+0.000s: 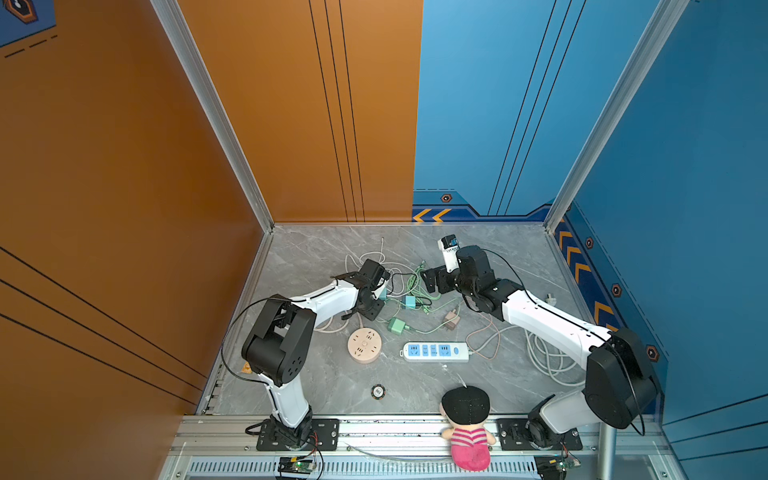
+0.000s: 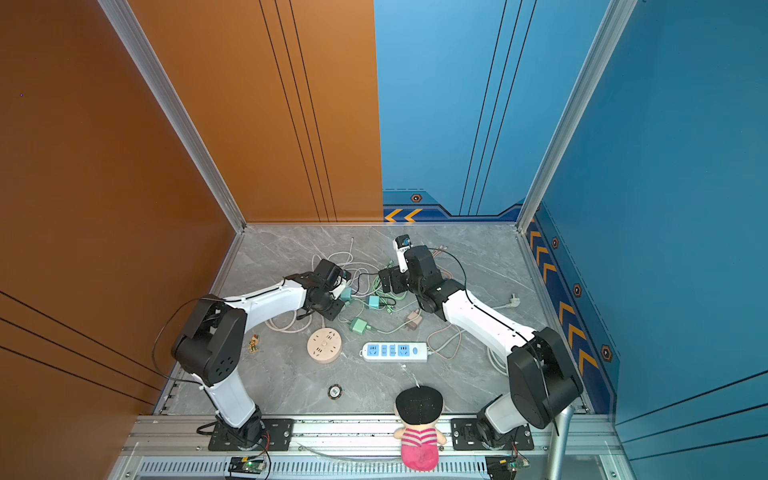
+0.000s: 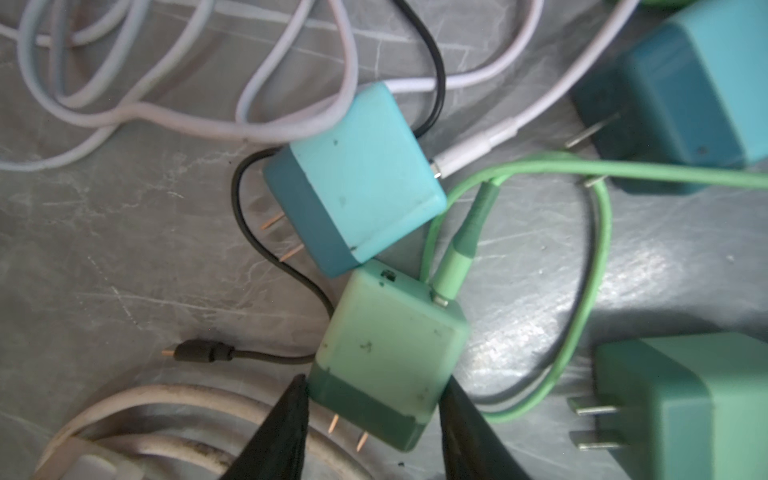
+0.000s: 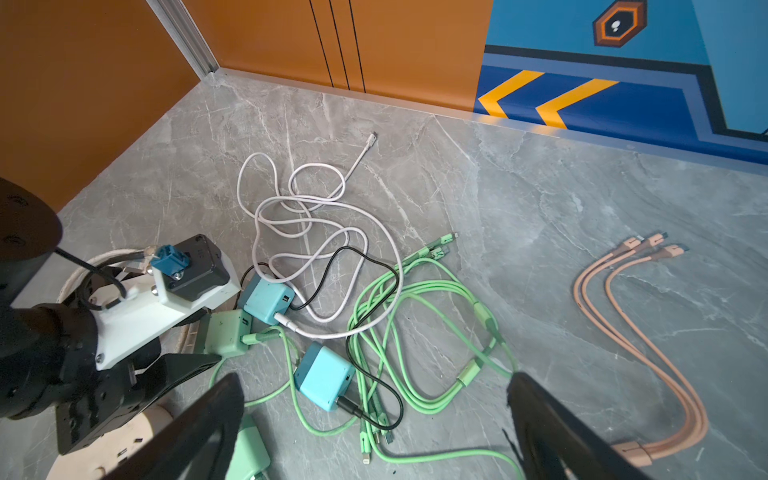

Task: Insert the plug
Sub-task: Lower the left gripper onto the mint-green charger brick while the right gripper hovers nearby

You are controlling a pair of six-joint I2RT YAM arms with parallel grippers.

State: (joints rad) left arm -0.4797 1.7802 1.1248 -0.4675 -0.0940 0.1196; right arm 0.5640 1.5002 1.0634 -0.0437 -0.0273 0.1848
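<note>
Grey marble tabletop point(image 1: 498, 257) carries a white power strip point(image 1: 435, 351); behind it and off its left end, the fingers of the left gripper point(image 3: 374, 380) flank the mint-green plug point(image 3: 395, 332) at its dark base, touching or nearly so, though whether they are clamped I cannot tell. Behind the strip's middle the right gripper point(image 4: 374, 378) hangs empty, fingers wide apart. One finger meets only a corner, so the plug may twist free on lifting, and its tangled green cable point(image 3: 457, 249) could drag the blue charger point(image 3: 365, 174) touching it.
</note>
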